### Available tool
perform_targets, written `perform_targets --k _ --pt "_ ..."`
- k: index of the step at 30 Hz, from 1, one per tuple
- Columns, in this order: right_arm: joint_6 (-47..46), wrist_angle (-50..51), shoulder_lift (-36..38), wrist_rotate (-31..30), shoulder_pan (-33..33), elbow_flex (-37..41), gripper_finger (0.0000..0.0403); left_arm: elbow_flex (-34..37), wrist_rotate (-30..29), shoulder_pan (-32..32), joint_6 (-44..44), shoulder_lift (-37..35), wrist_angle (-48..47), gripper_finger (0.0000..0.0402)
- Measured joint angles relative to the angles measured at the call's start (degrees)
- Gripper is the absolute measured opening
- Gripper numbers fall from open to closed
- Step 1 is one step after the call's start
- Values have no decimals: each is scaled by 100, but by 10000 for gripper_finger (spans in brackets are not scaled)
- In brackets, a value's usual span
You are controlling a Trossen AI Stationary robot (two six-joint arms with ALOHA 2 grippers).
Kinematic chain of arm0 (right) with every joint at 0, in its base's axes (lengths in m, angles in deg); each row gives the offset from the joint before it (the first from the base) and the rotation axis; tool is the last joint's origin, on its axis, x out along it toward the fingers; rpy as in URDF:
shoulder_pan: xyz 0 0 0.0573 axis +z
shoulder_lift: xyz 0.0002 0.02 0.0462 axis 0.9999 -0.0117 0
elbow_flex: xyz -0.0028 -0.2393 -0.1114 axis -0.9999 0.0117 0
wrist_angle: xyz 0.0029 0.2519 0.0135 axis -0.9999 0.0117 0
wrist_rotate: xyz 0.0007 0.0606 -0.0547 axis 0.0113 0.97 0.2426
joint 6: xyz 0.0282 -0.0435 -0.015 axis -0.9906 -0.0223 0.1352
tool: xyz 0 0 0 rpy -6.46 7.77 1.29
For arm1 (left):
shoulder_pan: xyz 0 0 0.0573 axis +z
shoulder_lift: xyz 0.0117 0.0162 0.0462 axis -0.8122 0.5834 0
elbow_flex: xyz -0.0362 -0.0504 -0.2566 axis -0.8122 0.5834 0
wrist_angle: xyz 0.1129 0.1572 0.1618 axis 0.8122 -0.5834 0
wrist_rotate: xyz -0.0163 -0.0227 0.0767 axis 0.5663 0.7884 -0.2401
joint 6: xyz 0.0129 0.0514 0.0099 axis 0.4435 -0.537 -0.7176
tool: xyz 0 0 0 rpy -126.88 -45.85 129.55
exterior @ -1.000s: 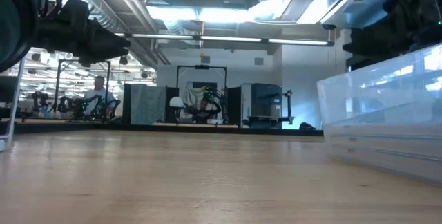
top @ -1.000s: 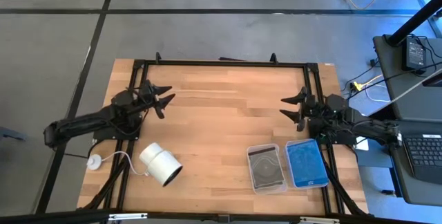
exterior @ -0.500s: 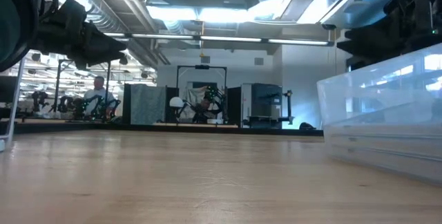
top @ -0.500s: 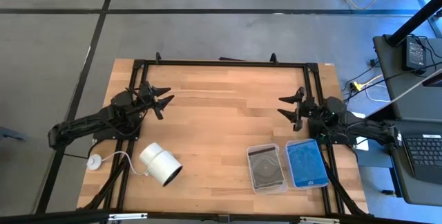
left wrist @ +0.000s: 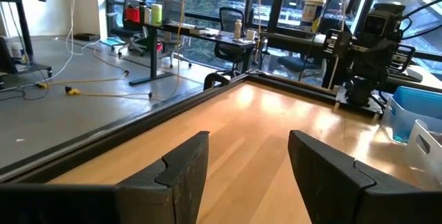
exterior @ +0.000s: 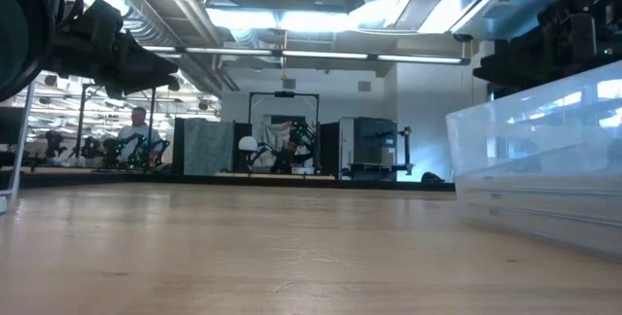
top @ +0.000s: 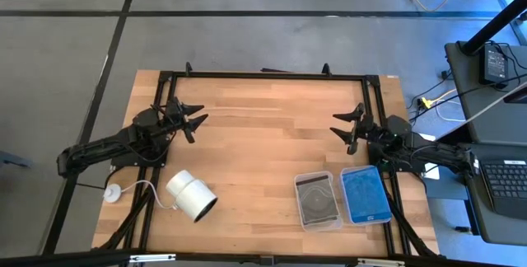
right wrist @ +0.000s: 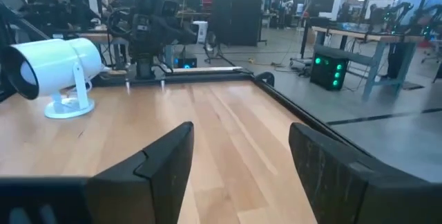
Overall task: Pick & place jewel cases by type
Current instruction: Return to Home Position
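Blue plastic shows from above in the right clear tray [top: 384, 193], where a blue jewel case [top: 365, 194] lies flat. The left clear tray [top: 298, 201] beside it holds a dark grey jewel case [top: 318, 200] with its disc showing. Both trays sit near the front right corner of the tabletop [top: 263, 160], and I cannot count what lies under the top cases. I judge these cases light, stiff, slick and brittle at the hinge, best pinched across two opposite edges rather than by the flat faces. The left gripper [top: 198, 120] hangs over the left edge and the right gripper [top: 338, 125] over the right edge, both spread and empty, well apart from the trays. A white cylinder [top: 192, 194] lies by the front left corner. At table height I see pale, smooth wood running to a tray wall on the right, with ceiling lights and a distant person [exterior: 139, 125] beyond. My left wrist camera shows its fingers [left wrist: 185, 172] parted over bare wood, with windows and desks behind. My right wrist camera shows the same gap, with the cylinder across the tabletop.
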Motion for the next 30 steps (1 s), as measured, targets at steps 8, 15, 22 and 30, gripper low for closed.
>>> perform_targets --k 8,15,22,30 --pt "-16 4 -9 -1 0 0 242 0 0 0 -103 0 -1 196" --pt "-4 4 -9 -1 0 0 242 0 -2 0 -106 0 -2 196" --pt "-2 4 -9 -1 0 0 242 0 -2 0 -103 0 -2 196" --pt "-17 4 -9 -2 0 0 242 1 -2 0 -101 0 -4 196"
